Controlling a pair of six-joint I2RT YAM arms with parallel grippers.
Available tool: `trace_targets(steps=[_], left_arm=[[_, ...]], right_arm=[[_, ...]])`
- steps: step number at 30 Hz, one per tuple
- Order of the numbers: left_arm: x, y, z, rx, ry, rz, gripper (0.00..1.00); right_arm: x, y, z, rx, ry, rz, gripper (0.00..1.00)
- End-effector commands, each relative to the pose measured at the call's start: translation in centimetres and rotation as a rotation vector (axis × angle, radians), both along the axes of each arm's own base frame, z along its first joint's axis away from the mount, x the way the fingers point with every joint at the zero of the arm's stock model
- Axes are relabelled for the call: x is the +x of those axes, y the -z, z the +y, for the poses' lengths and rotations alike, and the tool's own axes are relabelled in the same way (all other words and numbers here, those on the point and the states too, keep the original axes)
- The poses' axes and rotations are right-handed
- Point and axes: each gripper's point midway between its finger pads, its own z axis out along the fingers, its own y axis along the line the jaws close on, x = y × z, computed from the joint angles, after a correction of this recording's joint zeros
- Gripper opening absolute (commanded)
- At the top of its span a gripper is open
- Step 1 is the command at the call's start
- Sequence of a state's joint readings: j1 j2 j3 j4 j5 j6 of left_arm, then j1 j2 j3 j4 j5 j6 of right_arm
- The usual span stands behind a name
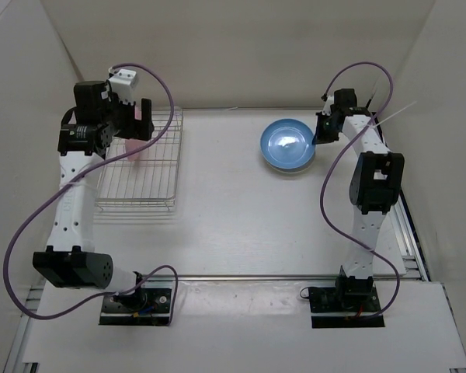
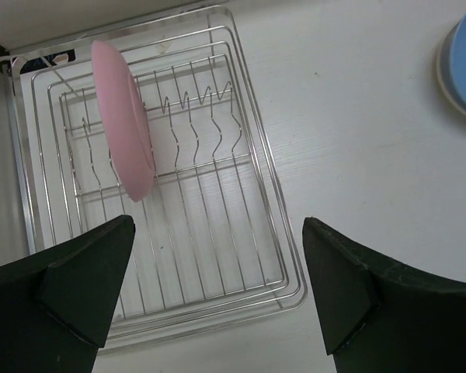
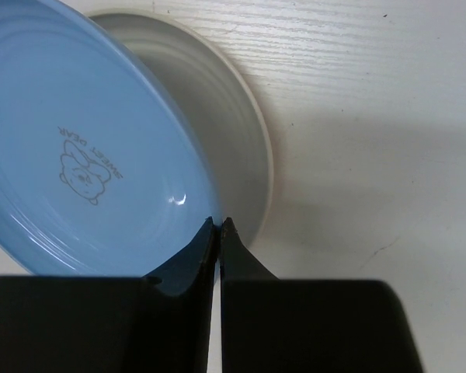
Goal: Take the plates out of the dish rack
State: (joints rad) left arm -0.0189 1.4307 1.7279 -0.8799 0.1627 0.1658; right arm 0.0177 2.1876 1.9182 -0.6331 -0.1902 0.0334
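Observation:
The silver wire dish rack [image 1: 151, 183] stands at the left, and one pink plate [image 1: 133, 148] stands on edge in it. My left gripper [image 1: 136, 120] hovers above the rack, open and empty. In the left wrist view its jaws [image 2: 217, 268] are spread wide over the rack [image 2: 241, 233], with the pink plate [image 2: 124, 124] beyond them. At the right, the blue plate [image 1: 289, 142] lies tilted on the cream plate [image 1: 289, 171]. My right gripper [image 1: 320, 134] is shut on the blue plate's [image 3: 85, 155] rim, its fingertips [image 3: 218, 227] over the cream plate [image 3: 233, 101].
White walls enclose the table on the left, back and right. The arms' purple cables loop over the table's left and right sides. The rack's slotted wire dividers [image 2: 194, 132] beside the pink plate hold nothing. The blue plate's edge also shows in the left wrist view [image 2: 464, 62].

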Motion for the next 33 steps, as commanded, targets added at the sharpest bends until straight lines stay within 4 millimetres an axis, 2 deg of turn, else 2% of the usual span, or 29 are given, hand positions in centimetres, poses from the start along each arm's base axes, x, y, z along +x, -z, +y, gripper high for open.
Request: trace_targets(steps=[1, 4, 6, 13, 15, 16, 17, 19, 20, 21, 22, 24, 26, 27, 30, 31, 32, 33], left_arm=[[-1.1, -3.1, -1.1, -0.066, 0.05, -0.103, 1.0], [-1.4, -2.7, -1.2, -0.093, 0.052, -0.088, 1.0], [-1.8, -3.2, -1.4, -0.098, 0.063, -0.111, 1.0], [-1.7, -3.0, -0.9, -0.112, 0.051, -0.109, 1.0], [-1.8, -2.6, -0.6, -0.122, 0.034, -0.106, 1.0], [-1.6, -2.5, -0.1, -0.121, 0.022, -0.109, 1.0], [-1.8, -2.3, -0.1, -0.121, 0.022, -0.106, 1.0], [-1.5, -1.5, 0.1, -0.133, 0.015, -0.096, 1.0], [-1.5, -1.1, 0.4, -0.133, 0.005, -0.087, 1.0], [-1.4, -0.9, 0.5, -0.133, 0.005, -0.088, 1.0], [-1.6, -0.8, 0.8, -0.133, -0.006, -0.088, 1.0], [-1.4, 0.1, 1.8, -0.124, -0.026, -0.093, 1.0], [-1.3, 1.7, 3.3, -0.131, -0.059, -0.077, 1.0], [-1.1, 1.3, 3.8, -0.132, -0.063, -0.114, 1.0], [-0.9, 2.7, 5.6, -0.17, -0.049, -0.123, 1.0], [-0.6, 2.2, 5.4, -0.189, -0.008, -0.158, 1.0], [-0.1, 3.3, 6.4, -0.2, -0.011, -0.141, 1.0], [0.2, 3.5, 6.7, -0.215, 0.002, -0.139, 1.0]], right_arm=[[1.4, -0.9, -0.3, 0.006, -0.004, -0.041, 0.0], [1.8, -0.5, -0.8, 0.001, -0.002, -0.041, 0.0], [1.8, -0.6, -0.6, 0.008, -0.008, -0.041, 0.0], [1.6, 0.6, -0.9, -0.005, -0.009, -0.015, 0.0], [1.8, 0.3, -0.9, -0.005, -0.009, -0.024, 0.06], [1.8, 0.3, -0.9, -0.005, -0.009, -0.024, 0.12], [1.6, 0.2, -0.9, -0.005, -0.009, -0.024, 0.27], [1.7, -0.3, -1.4, -0.012, -0.008, -0.036, 0.3], [1.4, 0.1, -1.4, -0.011, -0.008, -0.025, 0.38], [1.4, 0.0, -1.2, -0.003, -0.014, -0.025, 0.4], [1.4, -0.6, -1.2, -0.003, -0.014, -0.037, 0.4], [1.2, -1.0, -1.2, -0.003, -0.014, -0.042, 0.55], [1.2, -2.8, -1.4, -0.011, -0.009, -0.077, 0.67], [1.2, -3.3, -1.4, -0.011, -0.009, -0.088, 0.69], [0.9, -6.4, -1.9, -0.012, 0.001, -0.145, 0.77], [0.4, -8.1, -1.9, -0.013, 0.001, -0.174, 0.79], [0.0, -8.7, -1.8, -0.013, 0.001, -0.182, 0.8], [-0.6, -10.7, -2.4, -0.015, 0.012, -0.218, 0.81]])
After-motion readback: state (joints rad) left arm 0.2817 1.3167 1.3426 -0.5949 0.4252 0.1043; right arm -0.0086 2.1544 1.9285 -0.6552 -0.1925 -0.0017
